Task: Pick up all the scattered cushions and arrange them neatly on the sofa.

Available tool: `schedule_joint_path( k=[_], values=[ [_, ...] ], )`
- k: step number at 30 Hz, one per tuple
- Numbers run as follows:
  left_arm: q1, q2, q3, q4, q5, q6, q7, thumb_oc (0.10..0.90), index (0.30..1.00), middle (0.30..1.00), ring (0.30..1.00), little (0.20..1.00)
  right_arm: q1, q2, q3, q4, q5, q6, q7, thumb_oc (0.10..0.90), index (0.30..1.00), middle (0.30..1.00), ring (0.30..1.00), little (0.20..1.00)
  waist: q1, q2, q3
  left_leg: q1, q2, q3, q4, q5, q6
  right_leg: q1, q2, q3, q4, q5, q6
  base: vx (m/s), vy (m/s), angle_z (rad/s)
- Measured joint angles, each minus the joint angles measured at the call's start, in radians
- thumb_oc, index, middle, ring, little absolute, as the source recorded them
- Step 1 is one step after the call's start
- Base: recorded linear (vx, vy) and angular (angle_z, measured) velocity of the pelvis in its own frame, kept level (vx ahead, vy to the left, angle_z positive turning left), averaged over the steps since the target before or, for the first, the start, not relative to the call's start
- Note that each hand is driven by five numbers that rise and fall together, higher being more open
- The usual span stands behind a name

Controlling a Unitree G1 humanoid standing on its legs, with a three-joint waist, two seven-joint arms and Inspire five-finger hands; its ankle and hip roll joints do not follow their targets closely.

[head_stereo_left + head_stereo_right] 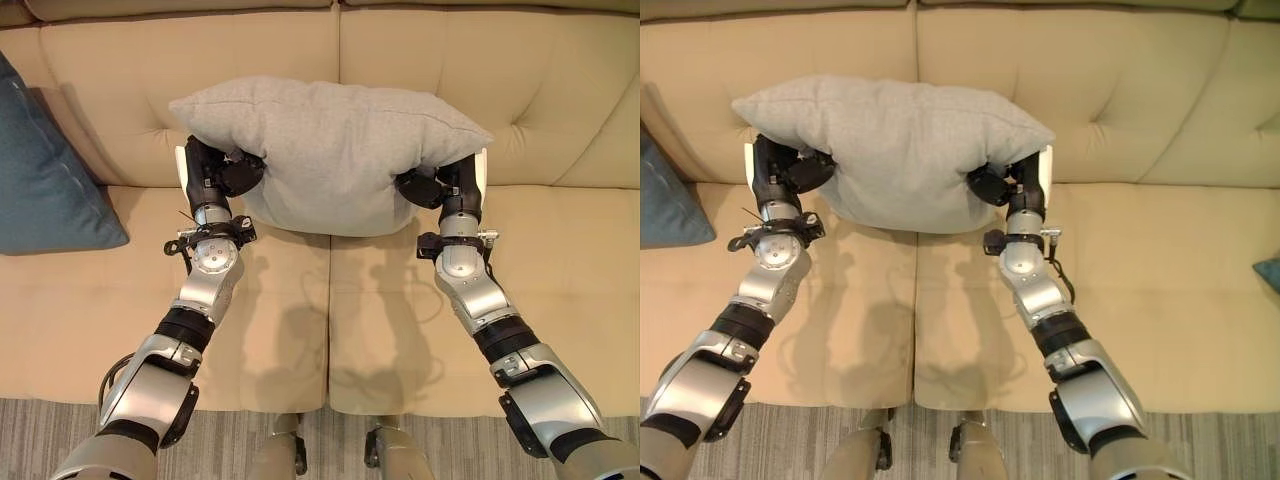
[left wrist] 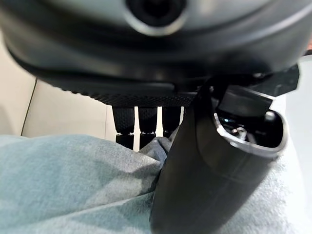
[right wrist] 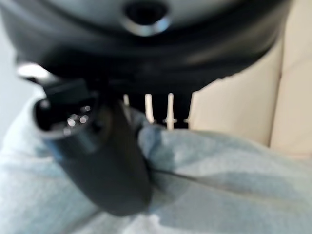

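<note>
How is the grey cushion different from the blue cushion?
The grey cushion is light grey; the blue cushion is dark teal-blue. The grey cushion is pinched between the left hand and the right hand in front of the sofa's backrest; the blue cushion leans untouched at the robot's far left. Both are soft cushions at the sofa.

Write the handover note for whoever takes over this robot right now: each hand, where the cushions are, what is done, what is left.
Left hand: shut on the grey cushion, at its left end.
Right hand: shut on the same cushion, at its right end.
The grey cushion is held in front of the sofa backrest, at the middle.
A blue cushion leans at the sofa's left end.
Done: grey cushion brought to the sofa.
Left: let go of it and straighten it.
</note>
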Motion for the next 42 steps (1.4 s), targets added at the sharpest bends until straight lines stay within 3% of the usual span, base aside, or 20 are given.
schedule_joint_path(
  k=[3, 6, 15, 28, 29, 30, 31, 32, 35, 42],
  values=[
    [0.000, -0.003, 0.019, -0.010, 0.000, 0.007, 0.000, 0.400, 0.300, 0.300, 0.300, 0.300, 0.001, 0.007, 0.000, -0.011, 0.000, 0.009, 0.000, 0.400, 0.300, 0.300, 0.300, 0.300, -0.002, -0.005, 0.011, 0.010, 0.001, 0.000, -0.011, 0.000, 0.000, 0.003, 0.000, 0.000, 0.000, 0.000, 0.000, 0.00, -0.002, -0.03],
    [0.050, -0.008, 0.035, -0.113, 0.001, 0.028, 0.000, 0.400, 0.300, 0.300, 0.300, 0.300, 0.040, -0.003, -0.025, -0.081, -0.001, 0.032, 0.001, 0.400, 0.300, 0.300, 0.300, 0.300, -0.004, -0.017, 0.058, 0.036, -0.001, -0.002, -0.019, 0.000, 0.000, 0.027, -0.001, -0.001, 0.000, 0.000, 0.001, 0.01, -0.001, 0.01],
    [0.184, -0.037, 0.049, -0.186, 0.002, 0.029, 0.000, 0.400, 0.300, 0.300, 0.300, 0.300, 0.184, 0.017, -0.044, -0.179, -0.031, 0.046, 0.002, 0.400, 0.300, 0.300, 0.300, 0.300, -0.010, -0.027, 0.065, 0.056, -0.003, -0.002, -0.020, 0.000, 0.000, 0.046, 0.000, 0.001, 0.000, -0.001, 0.002, 0.00, 0.000, 0.00],
    [0.171, -0.045, 0.064, -0.169, 0.052, 0.029, 0.031, 0.400, 0.300, 0.300, 0.300, 0.300, 0.180, 0.038, -0.050, -0.176, -0.056, 0.046, -0.003, 0.400, 0.300, 0.300, 0.300, 0.300, -0.027, -0.030, 0.067, 0.024, -0.006, -0.001, -0.020, 0.001, -0.001, 0.015, 0.001, 0.003, -0.001, -0.006, 0.008, 0.00, 0.000, 0.00],
    [0.128, -0.047, 0.060, -0.132, 0.074, 0.031, 0.048, 0.618, 0.627, 0.627, 0.627, 0.627, 0.159, 0.037, -0.049, -0.168, -0.060, 0.047, -0.006, 0.405, 0.307, 0.307, 0.307, 0.307, -0.028, -0.030, 0.067, 0.019, -0.006, -0.001, -0.020, 0.001, -0.001, 0.010, 0.000, 0.003, 0.000, -0.006, 0.008, 0.00, 0.000, 0.00],
    [0.107, -0.045, 0.060, -0.118, 0.081, 0.032, 0.057, 0.780, 0.869, 0.869, 0.869, 0.869, 0.148, 0.037, -0.050, -0.168, -0.070, 0.047, -0.013, 0.469, 0.404, 0.404, 0.404, 0.404, -0.029, -0.030, 0.067, 0.015, -0.006, -0.001, -0.020, 0.001, -0.001, 0.007, 0.000, 0.003, 0.000, -0.006, 0.007, 0.00, 0.000, 0.00],
    [0.061, -0.043, 0.055, -0.064, 0.084, 0.032, 0.064, 0.800, 0.900, 0.900, 0.900, 0.900, 0.113, 0.037, -0.036, -0.132, -0.083, 0.047, -0.028, 0.604, 0.606, 0.606, 0.606, 0.606, -0.031, -0.030, 0.067, 0.015, -0.005, -0.001, -0.019, 0.001, -0.001, 0.006, 0.000, 0.003, 0.000, -0.005, 0.007, 0.00, 0.000, 0.00],
    [0.028, -0.041, 0.051, -0.028, 0.084, 0.041, 0.067, 0.800, 0.900, 0.900, 0.900, 0.900, 0.086, 0.036, -0.026, -0.101, -0.088, 0.049, -0.033, 0.800, 0.900, 0.900, 0.900, 0.900, -0.032, -0.030, 0.066, 0.014, -0.004, -0.001, -0.019, 0.001, -0.001, 0.005, 0.000, 0.002, 0.000, -0.005, 0.007, 0.00, 0.000, 0.00],
    [-0.042, -0.025, 0.022, 0.014, 0.131, 0.062, 0.080, 0.800, 0.900, 0.900, 0.900, 0.900, 0.005, 0.029, -0.021, -0.027, -0.130, 0.059, -0.065, 0.800, 0.900, 0.900, 0.900, 0.900, -0.032, -0.030, 0.066, 0.007, -0.004, 0.001, -0.019, 0.001, -0.001, -0.004, 0.000, 0.004, 0.000, -0.005, 0.007, 0.00, 0.000, 0.00],
    [-0.055, -0.024, 0.021, 0.026, 0.176, 0.067, 0.080, 0.800, 0.900, 0.900, 0.900, 0.900, -0.041, -0.014, -0.040, 0.059, -0.210, 0.076, -0.106, 0.800, 0.900, 0.900, 0.900, 0.900, -0.029, -0.030, 0.066, 0.007, -0.004, 0.004, -0.019, 0.001, -0.001, -0.005, -0.002, 0.005, 0.000, -0.005, 0.007, 0.00, 0.000, 0.00]
  ],
)
